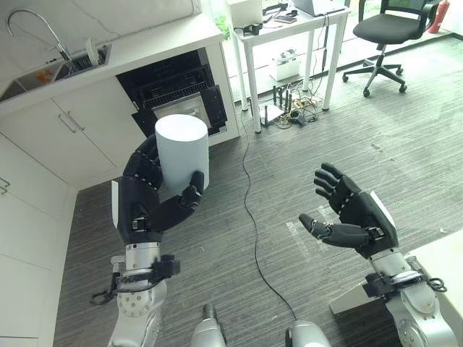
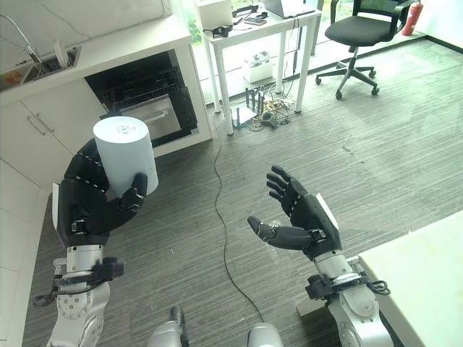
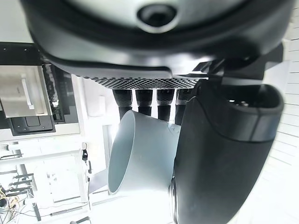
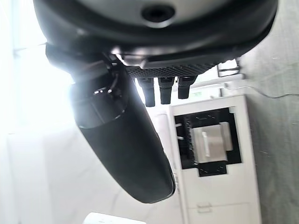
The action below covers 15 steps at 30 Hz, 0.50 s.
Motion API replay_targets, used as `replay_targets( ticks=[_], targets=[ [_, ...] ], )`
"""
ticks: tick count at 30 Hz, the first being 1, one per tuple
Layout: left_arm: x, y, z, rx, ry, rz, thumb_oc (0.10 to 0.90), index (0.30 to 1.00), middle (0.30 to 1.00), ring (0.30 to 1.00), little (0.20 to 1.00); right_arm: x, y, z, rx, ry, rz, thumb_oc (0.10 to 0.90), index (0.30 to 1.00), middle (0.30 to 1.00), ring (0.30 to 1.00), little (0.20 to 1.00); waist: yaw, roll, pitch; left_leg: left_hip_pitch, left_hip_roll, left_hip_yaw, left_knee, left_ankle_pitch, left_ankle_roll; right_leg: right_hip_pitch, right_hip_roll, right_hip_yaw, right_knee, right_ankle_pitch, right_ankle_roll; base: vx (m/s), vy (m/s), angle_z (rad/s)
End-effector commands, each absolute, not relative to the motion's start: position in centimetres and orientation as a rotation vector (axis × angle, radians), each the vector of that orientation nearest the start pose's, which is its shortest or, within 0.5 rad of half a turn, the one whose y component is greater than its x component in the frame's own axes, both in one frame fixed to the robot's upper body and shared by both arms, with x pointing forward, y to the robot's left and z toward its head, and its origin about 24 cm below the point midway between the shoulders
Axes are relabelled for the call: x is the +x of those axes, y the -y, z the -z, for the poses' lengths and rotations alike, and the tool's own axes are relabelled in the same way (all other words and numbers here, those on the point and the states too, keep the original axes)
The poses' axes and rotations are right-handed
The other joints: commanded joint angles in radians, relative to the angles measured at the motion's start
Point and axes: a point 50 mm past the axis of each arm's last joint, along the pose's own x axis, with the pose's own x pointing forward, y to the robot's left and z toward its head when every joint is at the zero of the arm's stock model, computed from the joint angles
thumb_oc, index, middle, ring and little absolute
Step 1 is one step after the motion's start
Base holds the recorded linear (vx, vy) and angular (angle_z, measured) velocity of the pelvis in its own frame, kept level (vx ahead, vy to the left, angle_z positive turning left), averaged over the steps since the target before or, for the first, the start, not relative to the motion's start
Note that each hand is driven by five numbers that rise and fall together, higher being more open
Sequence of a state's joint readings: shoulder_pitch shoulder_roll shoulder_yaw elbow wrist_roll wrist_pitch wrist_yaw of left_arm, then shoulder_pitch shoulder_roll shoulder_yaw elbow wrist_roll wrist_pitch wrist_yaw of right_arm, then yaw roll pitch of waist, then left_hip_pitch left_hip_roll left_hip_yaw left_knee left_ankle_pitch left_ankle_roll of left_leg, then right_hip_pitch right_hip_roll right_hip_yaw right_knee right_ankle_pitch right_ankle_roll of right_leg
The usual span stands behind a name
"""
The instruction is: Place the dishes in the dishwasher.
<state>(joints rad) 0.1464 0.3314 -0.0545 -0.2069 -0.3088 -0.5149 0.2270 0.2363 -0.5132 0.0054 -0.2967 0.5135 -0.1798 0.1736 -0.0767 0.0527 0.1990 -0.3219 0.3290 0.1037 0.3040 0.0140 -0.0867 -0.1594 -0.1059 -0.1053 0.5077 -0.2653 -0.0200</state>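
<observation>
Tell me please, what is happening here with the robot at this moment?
The robot stands on the grey floor, facing the open dishwasher built into the white cabinets. Its left hand is curled round a pale, upside-down cup, held up in the air in front of the dishwasher but not yet in it. The right hand is held up beside it, open and holding nothing. A white desk and an office chair stand behind.

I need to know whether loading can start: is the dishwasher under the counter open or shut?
Open. The dishwasher shows a dark open cavity with a rack inside. The left robot hand holds the white cup.
</observation>
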Motion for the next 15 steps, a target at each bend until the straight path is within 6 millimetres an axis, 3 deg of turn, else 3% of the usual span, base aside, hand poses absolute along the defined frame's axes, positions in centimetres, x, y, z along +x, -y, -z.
replay_targets(
  ticks=[1, 3, 7, 8, 9, 11, 12, 13, 15],
  targets=[
    [19.3, -22.1, -15.7, -0.060, 0.854, -0.141, 0.400, 0.300, 0.300, 0.300, 0.300, 21.2, 20.7, -14.3, -0.004, 0.505, -0.302, 0.800, 0.900, 0.900, 0.900, 0.900, 0.025, -0.028, -0.065, 0.097, -0.015, 0.050, -0.004, -0.015, -0.041, 0.102, -0.028, -0.090, -0.208, 0.091, 0.075, 0.15, 0.370, 0.20],
    [19.6, -22.2, -16.0, -0.053, 0.862, -0.150, 0.400, 0.300, 0.300, 0.300, 0.300, 21.2, 20.8, -14.4, -0.005, 0.506, -0.295, 0.800, 0.900, 0.900, 0.900, 0.900, 0.029, -0.030, -0.076, 0.123, -0.041, 0.070, -0.004, -0.050, -0.035, 0.121, -0.086, -0.106, -0.208, 0.104, 0.115, 0.20, 0.586, 0.24],
    [20.3, -21.9, -16.8, -0.043, 0.878, -0.128, 0.400, 0.300, 0.300, 0.300, 0.300, 21.3, 20.6, -14.7, 0.029, 0.526, -0.256, 0.800, 0.900, 0.900, 0.900, 0.900, 0.049, -0.046, -0.089, 0.126, -0.108, 0.054, -0.004, -0.083, -0.010, 0.134, -0.147, -0.110, -0.208, 0.133, 0.170, 0.15, 0.466, 0.31],
    [20.4, -21.7, -16.9, -0.034, 0.881, -0.122, 0.400, 0.300, 0.300, 0.300, 0.300, 21.3, 20.5, -14.8, 0.044, 0.531, -0.250, 0.800, 0.900, 0.900, 0.900, 0.900, 0.055, -0.049, -0.090, 0.126, -0.125, 0.051, -0.004, -0.090, 0.001, 0.144, -0.165, -0.115, -0.208, 0.142, 0.175, 0.22, 0.551, 0.52],
    [20.8, -21.5, -17.1, -0.021, 0.874, -0.101, 0.400, 0.300, 0.300, 0.300, 0.300, 21.2, 20.0, -14.7, 0.058, 0.538, -0.239, 0.800, 0.900, 0.900, 0.900, 0.900, 0.073, -0.060, -0.092, 0.126, -0.175, 0.044, -0.004, -0.114, 0.038, 0.173, -0.199, -0.137, -0.208, 0.190, 0.176, 0.23, 0.525, 0.52],
    [20.9, -21.5, -17.2, -0.003, 0.864, -0.096, 0.400, 0.300, 0.300, 0.300, 0.300, 21.2, 19.8, -14.6, 0.065, 0.537, -0.237, 0.800, 0.900, 0.900, 0.900, 0.900, 0.080, -0.067, -0.089, 0.134, -0.204, 0.040, -0.004, -0.130, 0.061, 0.202, -0.212, -0.148, -0.208, 0.226, 0.178, 0.21, 0.408, 0.64],
    [21.0, -21.4, -17.1, 0.038, 0.856, -0.104, 0.400, 0.300, 0.300, 0.300, 0.300, 21.2, 19.4, -14.6, 0.072, 0.538, -0.245, 0.800, 0.900, 0.900, 0.900, 0.900, 0.086, -0.068, -0.089, 0.141, -0.227, 0.029, -0.004, -0.142, 0.087, 0.223, -0.214, -0.161, -0.208, 0.294, 0.178, 0.22, 0.359, 0.66],
    [21.1, -21.4, -17.3, 0.049, 0.857, -0.099, 0.400, 0.300, 0.300, 0.300, 0.300, 21.1, 19.2, -14.6, 0.070, 0.538, -0.251, 0.800, 0.900, 0.900, 0.900, 0.900, 0.088, -0.060, -0.091, 0.140, -0.230, 0.022, -0.004, -0.142, 0.099, 0.234, -0.210, -0.167, -0.208, 0.337, 0.175, 0.22, 0.356, 0.48],
    [21.1, -21.4, -17.5, 0.068, 0.861, -0.091, 0.400, 0.300, 0.300, 0.300, 0.300, 20.8, 18.9, -14.5, 0.070, 0.531, -0.258, 0.800, 0.900, 0.900, 0.900, 0.900, 0.090, -0.059, -0.084, 0.149, -0.243, 0.011, -0.004, -0.150, 0.117, 0.211, -0.207, -0.174, -0.117, 0.361, 0.172, 0.16, 0.236, 0.46]
  ],
)
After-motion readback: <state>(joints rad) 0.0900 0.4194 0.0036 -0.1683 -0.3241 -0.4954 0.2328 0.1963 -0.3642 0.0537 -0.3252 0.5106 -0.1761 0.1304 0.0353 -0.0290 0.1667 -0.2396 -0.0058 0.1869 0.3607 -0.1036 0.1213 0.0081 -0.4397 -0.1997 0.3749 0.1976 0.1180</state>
